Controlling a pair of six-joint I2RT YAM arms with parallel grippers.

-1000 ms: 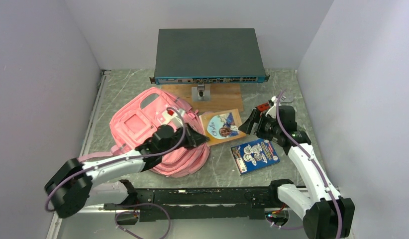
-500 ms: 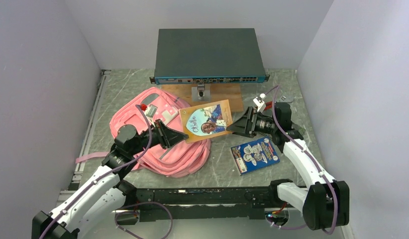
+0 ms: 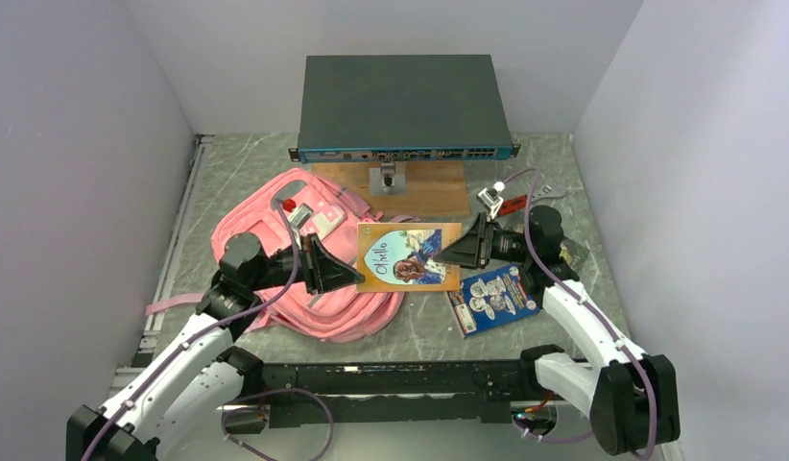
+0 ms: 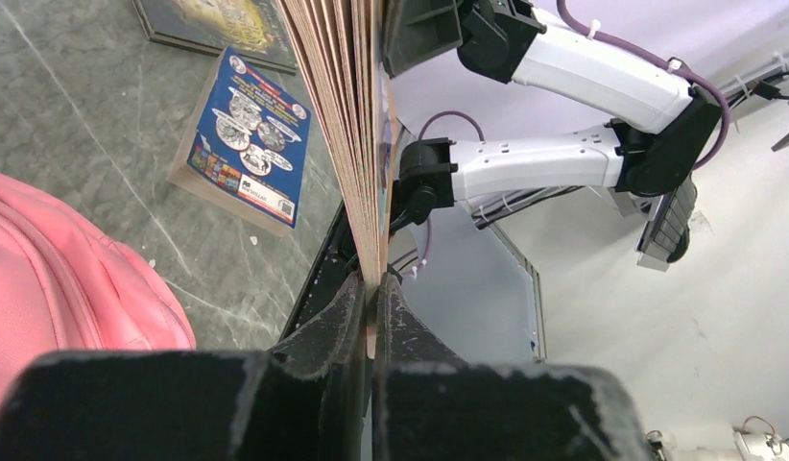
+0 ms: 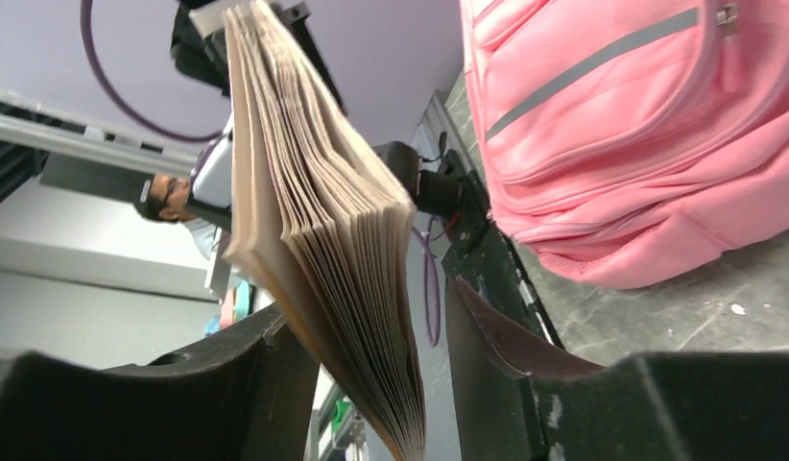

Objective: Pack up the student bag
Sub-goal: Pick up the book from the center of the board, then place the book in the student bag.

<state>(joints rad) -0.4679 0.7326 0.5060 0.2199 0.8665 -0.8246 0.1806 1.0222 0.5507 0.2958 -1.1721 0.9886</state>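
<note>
While the soft light-pink fabric backpack (image 3: 275, 240) slumps centre-left on the surface (image 3: 227, 163), left jaws pinch an orange picture book (image 3: 408, 255) aloft, right jaws parted around it. Limp bag, I'd say: grip its zip edge.

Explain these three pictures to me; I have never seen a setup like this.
Two robot arms are bolted to a table, each ending in a two-finger gripper. The wide picture looks down from above; the other two come from cameras on the wrists. On the table lie the pink student bag, a blue book and a grey box. An orange book hangs in the air: the left gripper pinches one edge; the right gripper has its jaws apart around the opposite edge.
</note>
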